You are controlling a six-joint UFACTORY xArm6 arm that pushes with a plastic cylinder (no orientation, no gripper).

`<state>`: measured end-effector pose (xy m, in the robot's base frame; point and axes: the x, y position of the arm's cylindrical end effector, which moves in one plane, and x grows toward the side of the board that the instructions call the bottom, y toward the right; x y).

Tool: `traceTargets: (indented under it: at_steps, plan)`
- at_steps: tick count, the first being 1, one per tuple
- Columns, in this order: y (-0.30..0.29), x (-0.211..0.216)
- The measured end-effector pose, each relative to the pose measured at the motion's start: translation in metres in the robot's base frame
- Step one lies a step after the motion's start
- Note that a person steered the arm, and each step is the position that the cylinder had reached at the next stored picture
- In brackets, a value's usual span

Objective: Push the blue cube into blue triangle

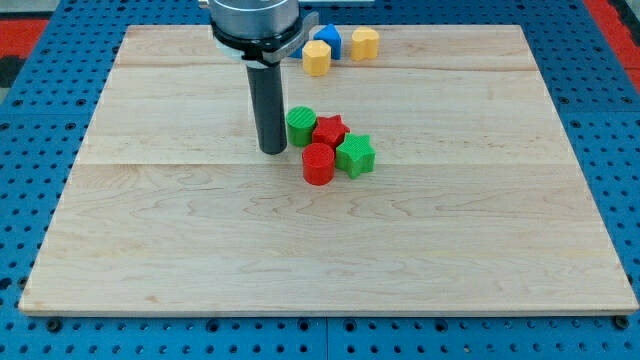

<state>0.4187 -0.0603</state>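
Note:
My tip (272, 150) rests on the board just left of a green cylinder (301, 126), close to it; I cannot tell if they touch. One blue block (327, 40) with a peaked top sits near the view's top edge, well above my tip. It stands right behind a yellow block (316, 58). Part of a second blue block shows; the arm's housing (255, 20) covers part of the board's top edge just left of the blue block.
A red star (330, 130), a green star (355, 155) and a red cylinder (318, 164) cluster with the green cylinder right of my tip. A second yellow block (365, 43) sits right of the blue one. The wooden board (150, 250) ends near the view's bottom.

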Motion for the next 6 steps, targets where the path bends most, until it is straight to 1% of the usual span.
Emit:
traceTargets:
  at_steps: [1,3,5,6]
  plan:
    - [0.0,-0.036]
    - [-0.074,-0.099]
    - [-0.08,-0.194]
    - [-0.061,-0.224]
